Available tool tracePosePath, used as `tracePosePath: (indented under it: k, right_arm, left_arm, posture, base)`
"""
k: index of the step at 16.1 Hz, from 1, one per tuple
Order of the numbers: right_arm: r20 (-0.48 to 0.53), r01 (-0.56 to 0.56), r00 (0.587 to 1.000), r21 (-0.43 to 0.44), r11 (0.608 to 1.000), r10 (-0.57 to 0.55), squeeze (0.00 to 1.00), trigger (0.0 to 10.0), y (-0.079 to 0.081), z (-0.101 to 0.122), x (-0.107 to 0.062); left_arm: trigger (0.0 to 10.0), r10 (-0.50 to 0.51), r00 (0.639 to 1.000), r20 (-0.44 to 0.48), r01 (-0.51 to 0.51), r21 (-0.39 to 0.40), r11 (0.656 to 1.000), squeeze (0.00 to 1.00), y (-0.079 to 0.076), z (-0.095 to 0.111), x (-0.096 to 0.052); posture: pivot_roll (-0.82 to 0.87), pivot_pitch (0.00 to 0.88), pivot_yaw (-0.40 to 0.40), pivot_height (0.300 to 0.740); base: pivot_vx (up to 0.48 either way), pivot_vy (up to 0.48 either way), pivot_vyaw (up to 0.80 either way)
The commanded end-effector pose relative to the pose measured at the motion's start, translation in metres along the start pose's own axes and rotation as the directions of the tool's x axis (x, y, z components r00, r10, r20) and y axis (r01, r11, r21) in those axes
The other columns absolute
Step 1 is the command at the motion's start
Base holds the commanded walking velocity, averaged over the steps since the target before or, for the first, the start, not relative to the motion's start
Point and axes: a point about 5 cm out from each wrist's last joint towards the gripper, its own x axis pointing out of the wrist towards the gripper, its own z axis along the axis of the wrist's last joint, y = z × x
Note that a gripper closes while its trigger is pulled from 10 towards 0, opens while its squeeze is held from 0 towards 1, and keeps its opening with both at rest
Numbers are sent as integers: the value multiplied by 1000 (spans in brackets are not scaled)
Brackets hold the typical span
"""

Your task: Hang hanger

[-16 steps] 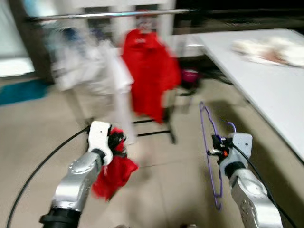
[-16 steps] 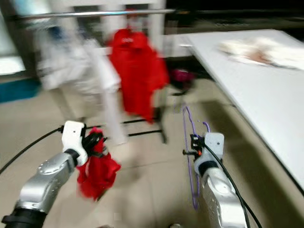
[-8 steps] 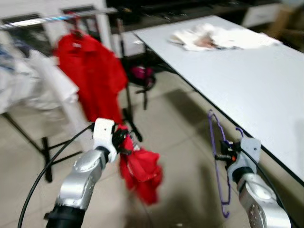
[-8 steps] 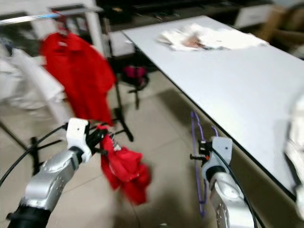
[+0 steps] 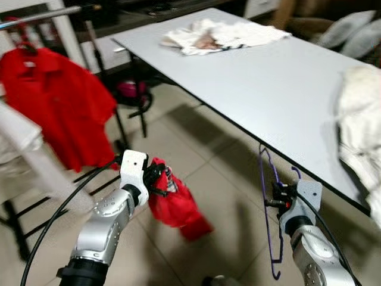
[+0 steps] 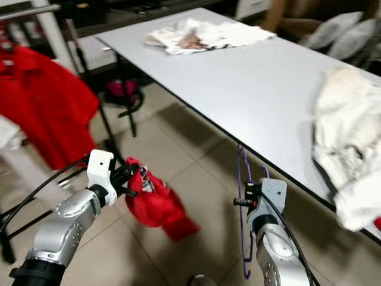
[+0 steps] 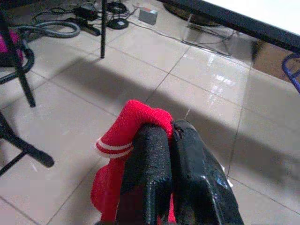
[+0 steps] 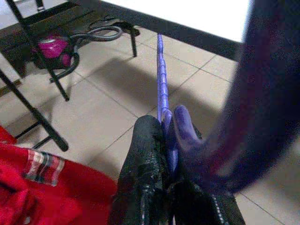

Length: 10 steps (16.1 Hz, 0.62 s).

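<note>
My right gripper (image 5: 275, 196) is shut on a purple hanger (image 5: 266, 210), which hangs upright beside the table's edge; in the right wrist view the purple hanger (image 8: 162, 98) runs between the fingers (image 8: 145, 159). My left gripper (image 5: 159, 180) is shut on a red garment (image 5: 174, 204) that droops below it over the tiled floor. In the left wrist view the red garment (image 7: 136, 123), with a white-striped cuff, is pinched between the black fingers (image 7: 147, 164). A red shirt (image 5: 50, 101) hangs on the clothes rail (image 5: 36, 18) at the far left.
A long white table (image 5: 268, 77) fills the right side, with crumpled white clothes (image 5: 208, 34) at its far end and another white pile (image 5: 360, 119) at the near right. A pink vacuum (image 5: 132, 92) sits under the table. The rack's black legs (image 5: 18, 238) stand at the left.
The camera has swung to the right: the rack and the hanging red shirt slid to the left edge and the table now takes up more of the view. Both grippers keep their holds.
</note>
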Motion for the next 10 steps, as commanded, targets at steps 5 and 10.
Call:
tracePosePath:
  k: [5, 10]
  right_arm:
    - [55, 43, 998, -24, 999, -41, 0, 10000, -2, 17, -4]
    - [31, 83, 996, -16, 996, -83, 0, 10000, -3, 17, -10]
  left_arm:
    - [10000, -29, 999, 39, 28, 30, 999, 0, -6, 6, -1]
    - [10000, -44, 997, 63, 42, 44, 998, 0, -6, 10, 7]
  posture:
    - [-209, 0, 9, 740]
    - [-257, 0, 41, 740]
  base:
    - [0, 0, -798]
    - [0, 0, -798]
